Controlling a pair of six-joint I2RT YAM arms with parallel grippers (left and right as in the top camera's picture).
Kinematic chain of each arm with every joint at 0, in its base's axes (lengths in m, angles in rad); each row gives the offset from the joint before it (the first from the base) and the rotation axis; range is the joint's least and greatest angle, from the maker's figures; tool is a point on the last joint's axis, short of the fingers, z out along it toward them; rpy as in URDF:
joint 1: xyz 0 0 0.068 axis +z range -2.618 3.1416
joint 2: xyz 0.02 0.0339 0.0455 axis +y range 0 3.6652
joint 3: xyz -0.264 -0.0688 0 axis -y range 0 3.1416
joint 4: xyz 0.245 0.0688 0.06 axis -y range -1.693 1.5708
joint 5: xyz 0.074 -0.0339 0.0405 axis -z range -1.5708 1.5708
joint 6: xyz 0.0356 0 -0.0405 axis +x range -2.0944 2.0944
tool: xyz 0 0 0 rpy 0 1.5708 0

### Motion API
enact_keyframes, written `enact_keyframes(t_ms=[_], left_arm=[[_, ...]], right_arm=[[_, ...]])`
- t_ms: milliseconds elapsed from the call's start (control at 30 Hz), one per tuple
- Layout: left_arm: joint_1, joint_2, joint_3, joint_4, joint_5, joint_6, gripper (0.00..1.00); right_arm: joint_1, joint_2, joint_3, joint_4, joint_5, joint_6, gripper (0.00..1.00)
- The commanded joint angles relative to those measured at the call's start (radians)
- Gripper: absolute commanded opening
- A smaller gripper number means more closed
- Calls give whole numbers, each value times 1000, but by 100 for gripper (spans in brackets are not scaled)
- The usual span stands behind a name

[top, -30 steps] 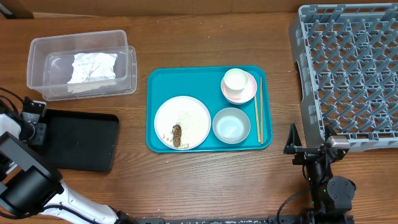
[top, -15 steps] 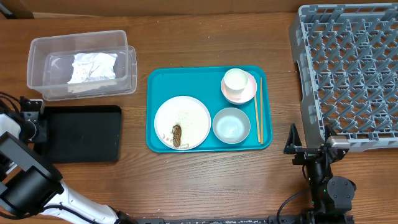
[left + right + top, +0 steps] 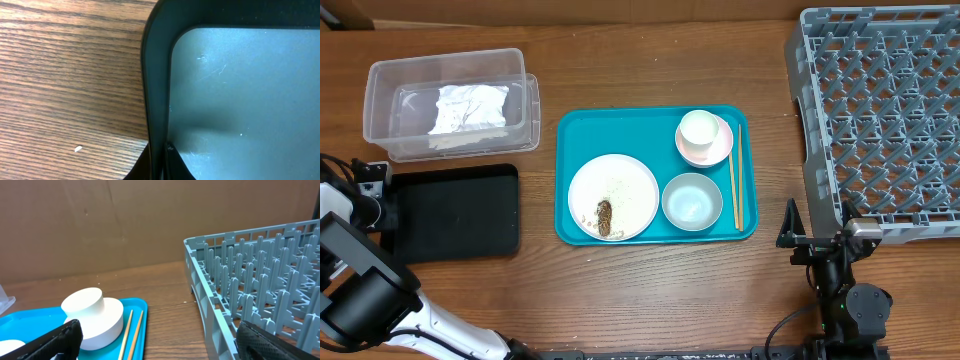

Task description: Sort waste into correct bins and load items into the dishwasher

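My left gripper [image 3: 382,210] is shut on the left rim of the flat black tray [image 3: 455,212]; in the left wrist view the rim [image 3: 156,100] runs between the jaws. The clear tub [image 3: 515,100] behind it holds a crumpled white napkin [image 3: 468,108]. A teal tray [image 3: 580,130] carries a white plate [image 3: 625,185] with rice and a brown lump [image 3: 604,215], a grey-blue bowl [image 3: 692,201], a white cup [image 3: 700,130] on a pink saucer [image 3: 723,148], and chopsticks [image 3: 735,175]. My right gripper [image 3: 820,245] stands open and empty near the front edge, beside the grey dish rack [image 3: 880,120].
A single rice grain [image 3: 78,148] lies on the wood left of the black tray. In the right wrist view the cup [image 3: 92,312] and chopsticks [image 3: 131,335] lie ahead to the left, and the rack wall [image 3: 210,310] rises on the right. A brown wall backs the table.
The black tray has slid a little away from the front edge and to the right, with my left gripper on its rim. The right arm has not moved.
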Motion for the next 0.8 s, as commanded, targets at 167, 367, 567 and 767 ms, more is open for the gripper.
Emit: enact_keyframes(t_ms=[167, 367, 567, 767], left_arm=[[0, 19, 9, 24, -16, 70, 6], [0, 19, 9, 45, -16, 85, 9], [0, 19, 9, 55, -45, 85, 13], [0, 19, 9, 55, -61, 84, 31]], right_arm=[[-2, -8, -10, 6, 10, -3, 100], [-2, -8, -10, 6, 10, -3, 100], [-2, -8, -10, 6, 10, -3, 100], [-2, -8, -10, 6, 10, -3, 100]])
